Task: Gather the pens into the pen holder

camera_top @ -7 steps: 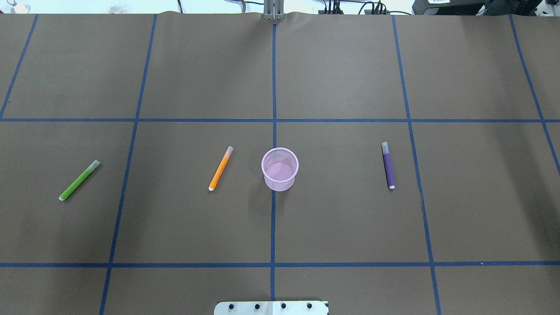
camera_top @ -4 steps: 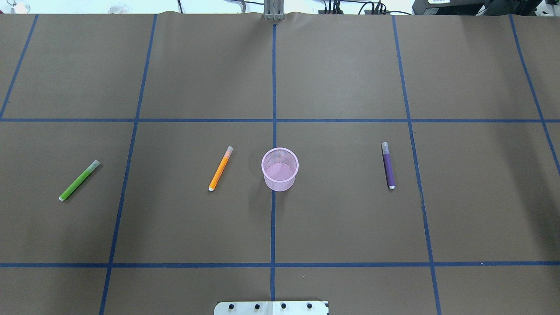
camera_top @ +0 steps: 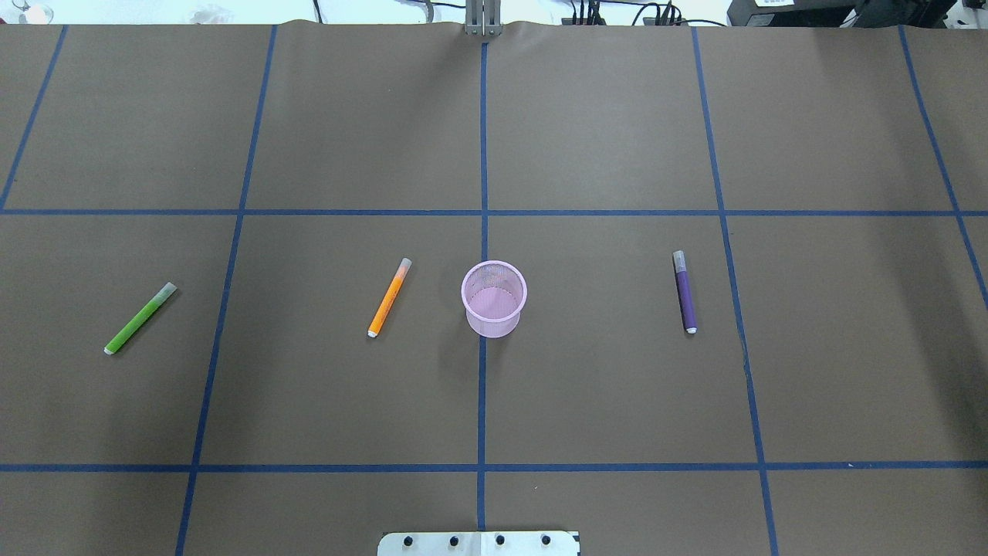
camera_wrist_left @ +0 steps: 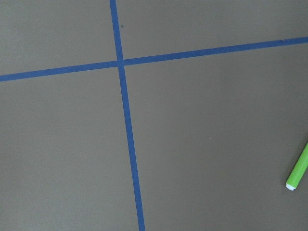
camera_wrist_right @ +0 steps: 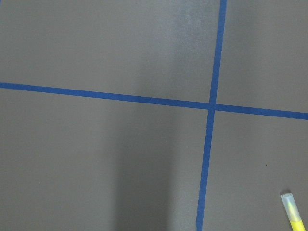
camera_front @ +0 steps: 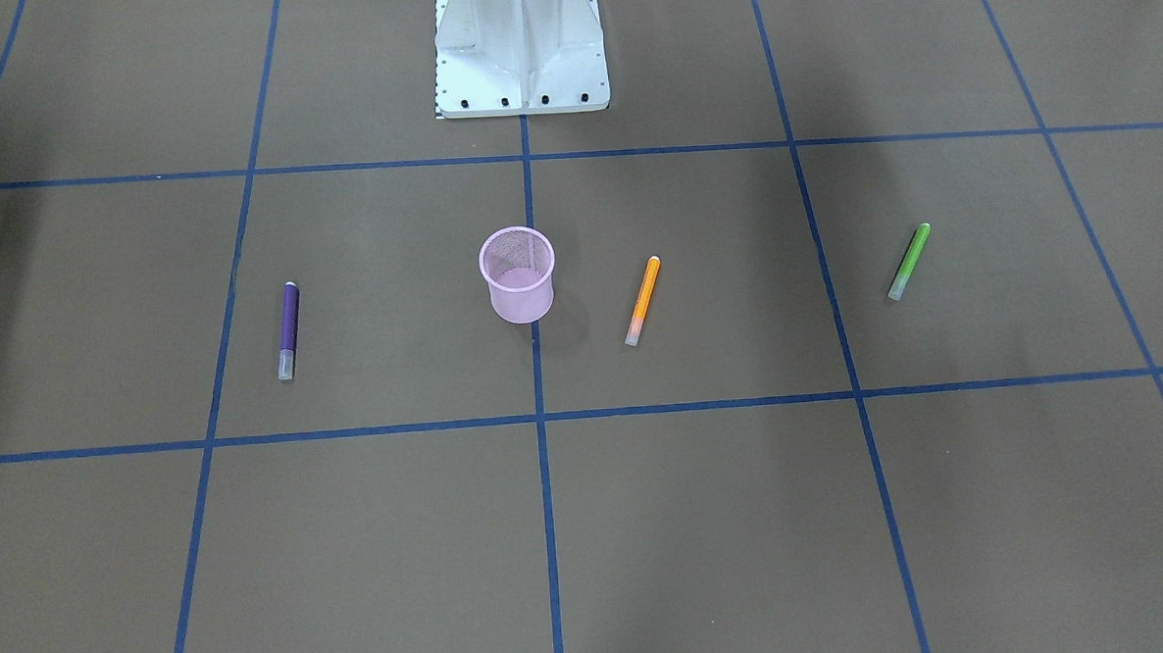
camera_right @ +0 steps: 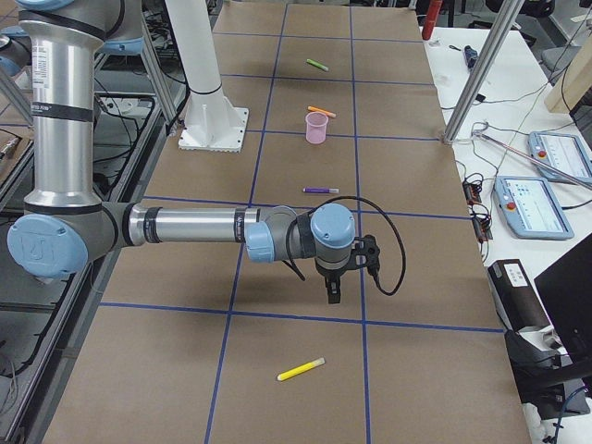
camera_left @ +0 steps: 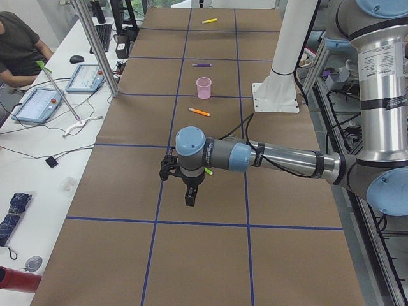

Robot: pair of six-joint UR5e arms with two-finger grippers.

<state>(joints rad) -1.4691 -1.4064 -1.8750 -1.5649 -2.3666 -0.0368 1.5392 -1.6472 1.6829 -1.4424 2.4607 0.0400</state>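
The pink mesh pen holder (camera_top: 494, 299) stands upright and empty at the table's middle. The orange pen (camera_top: 390, 297) lies just left of it, the green pen (camera_top: 140, 318) far left and the purple pen (camera_top: 685, 292) to the right. The yellow pen (camera_right: 301, 370) lies at the table's right end, outside the overhead view; its capped end shows in the right wrist view (camera_wrist_right: 293, 214). My left gripper (camera_left: 190, 197) hovers near the green pen (camera_wrist_left: 298, 168). My right gripper (camera_right: 333, 294) hovers between the purple and yellow pens. I cannot tell whether either is open or shut.
The white robot base (camera_front: 520, 45) stands at the table's near edge. Blue tape lines (camera_top: 482, 386) divide the brown table cover into squares. An operator (camera_left: 19, 44) sits beside a side bench with tablets (camera_left: 39, 104) and cables.
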